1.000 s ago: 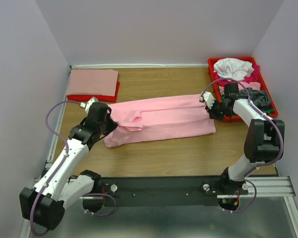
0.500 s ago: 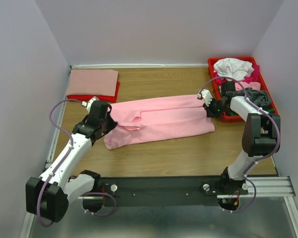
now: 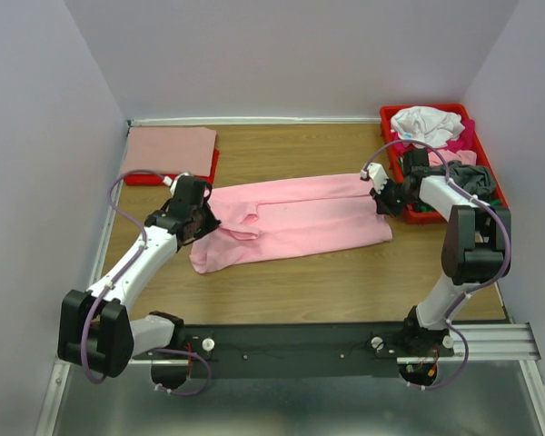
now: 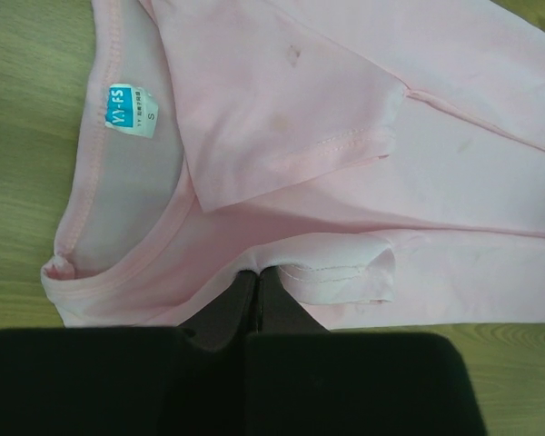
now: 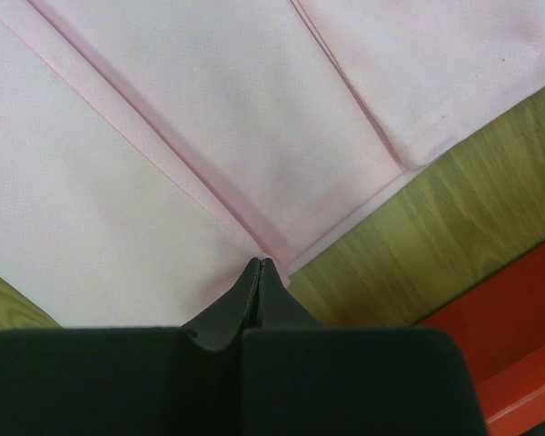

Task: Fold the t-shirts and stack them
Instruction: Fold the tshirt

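While the pink shirt [image 3: 300, 218] lay folded lengthwise across the desk [image 3: 327, 282], the left claw [image 4: 257, 278] pinched its collar end and the right claw [image 5: 260, 266], seemingly, its hem, both clamped tight; next, probably, one end must fold over the other.

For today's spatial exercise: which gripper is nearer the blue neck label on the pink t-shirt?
Left. The left gripper pinches the light pink t-shirt beside its collar, close to the blue neck label; the right gripper pinches the opposite hem end, by the red tray.
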